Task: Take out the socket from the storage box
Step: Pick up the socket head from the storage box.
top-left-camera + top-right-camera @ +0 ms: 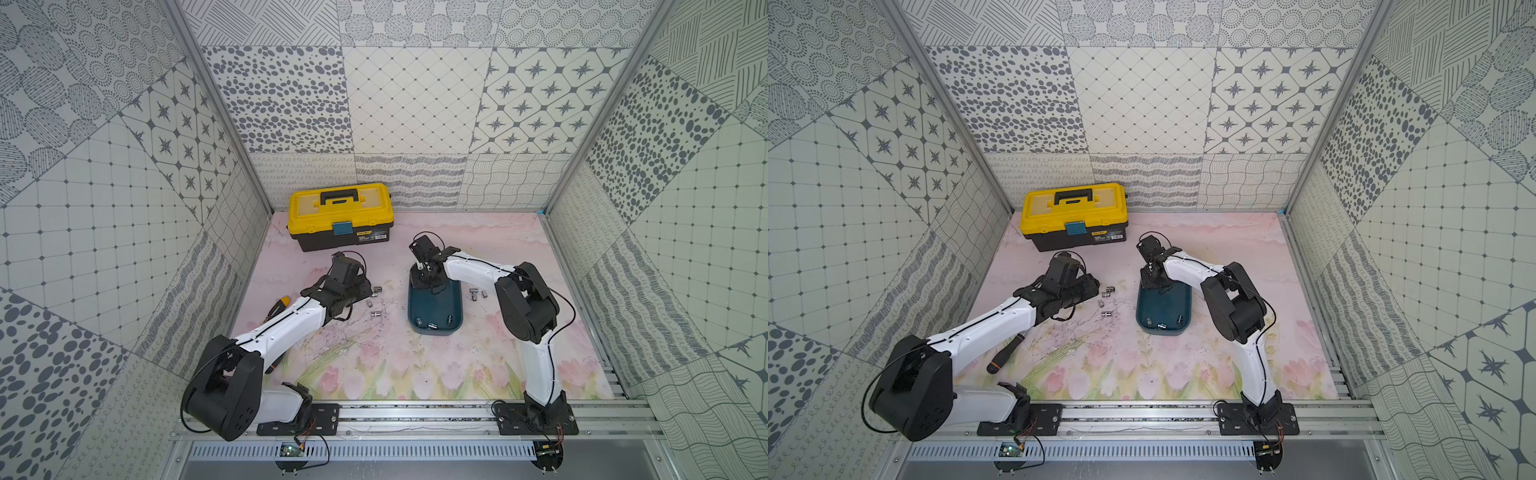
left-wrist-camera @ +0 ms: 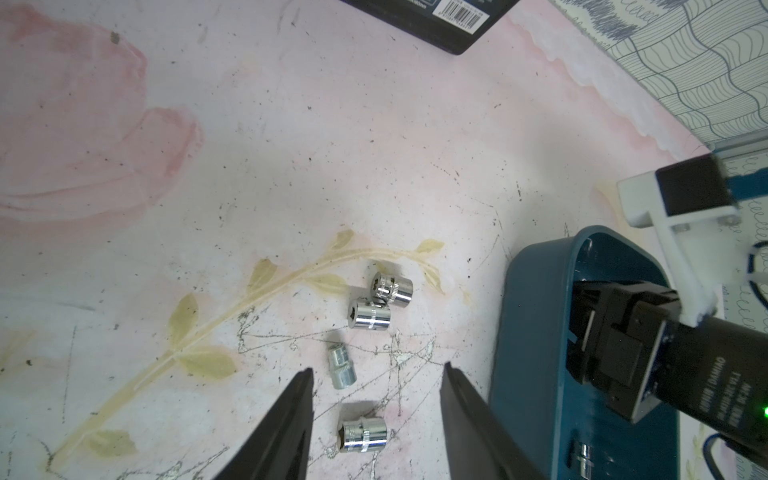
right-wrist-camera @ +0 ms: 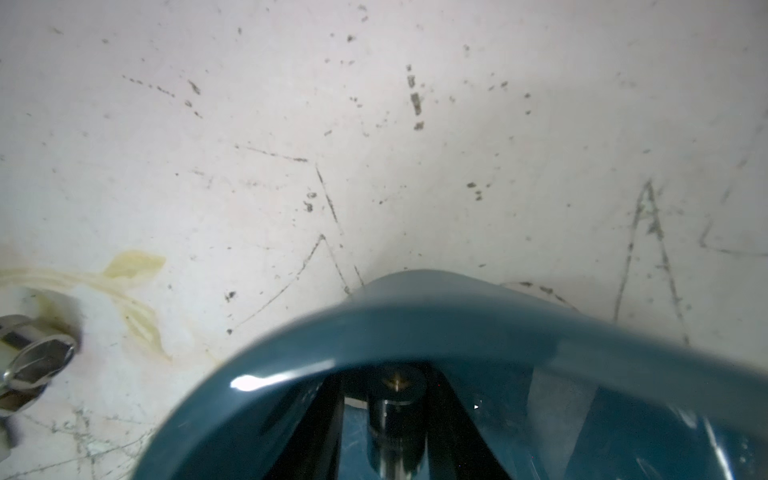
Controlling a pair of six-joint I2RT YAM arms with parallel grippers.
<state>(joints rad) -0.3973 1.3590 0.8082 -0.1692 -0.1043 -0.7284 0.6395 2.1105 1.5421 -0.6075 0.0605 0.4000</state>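
Right wrist view, ANA: your right gripper (image 3: 388, 380) is down inside the far end of the storage box (image 3: 415, 328). Its fingers are narrow, one on each side of a socket (image 3: 397, 415). A sliver of light shows on one side, so I cannot tell whether you have it pinched.

BEN: Agreed. If you lift on a half-grip, that smooth chrome could slip and drop back. It could also roll toward the other sockets (image 1: 432, 325) at the box's near end.

ANA: Watch the wall too. The socket sits close to the rounded end wall. A finger catching the rim on the way up could tilt or drag the tub, which looks shallow and light.

BEN: Your left gripper (image 2: 376, 370) hangs open and empty above the loose sockets (image 2: 370, 320) on the mat (image 2: 249, 166), apart from the box. It braces nothing, so a dragged box would slide unchecked, perhaps into those pieces.

ANA: Pick a bare spot for the set-down. More sockets (image 1: 474, 293) lie just beside the box on your right arm's side, and landing on one could send both rolling.
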